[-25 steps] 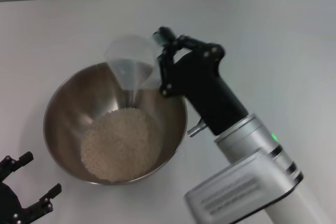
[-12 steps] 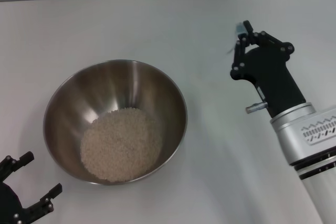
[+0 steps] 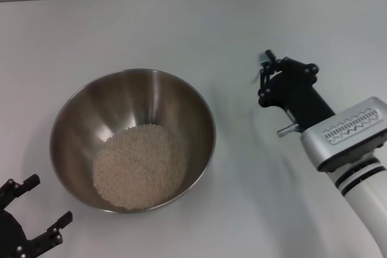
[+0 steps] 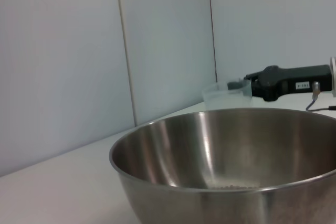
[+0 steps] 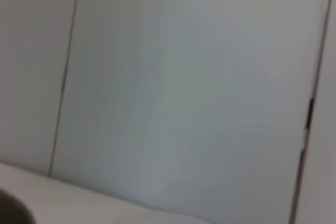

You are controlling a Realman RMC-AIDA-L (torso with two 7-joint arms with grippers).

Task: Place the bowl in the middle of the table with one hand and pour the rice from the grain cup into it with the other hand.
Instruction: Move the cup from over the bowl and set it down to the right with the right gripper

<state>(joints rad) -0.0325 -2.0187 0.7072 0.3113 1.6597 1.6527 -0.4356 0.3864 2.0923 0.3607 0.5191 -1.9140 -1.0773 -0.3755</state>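
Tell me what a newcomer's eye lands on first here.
The shiny steel bowl on the white table, left of centre, with a pale heap of rice in its bottom. Next, the right gripper off to the bowl's right, holding the clear cup above the table.

A bare lab-like test station: white table [image 3: 181,22], plain panelled wall [image 4: 157,40].

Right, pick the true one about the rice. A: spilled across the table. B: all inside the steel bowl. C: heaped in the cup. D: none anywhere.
B: the rice lies as one pale mound in the bottom of the bowl, with none seen on the table.
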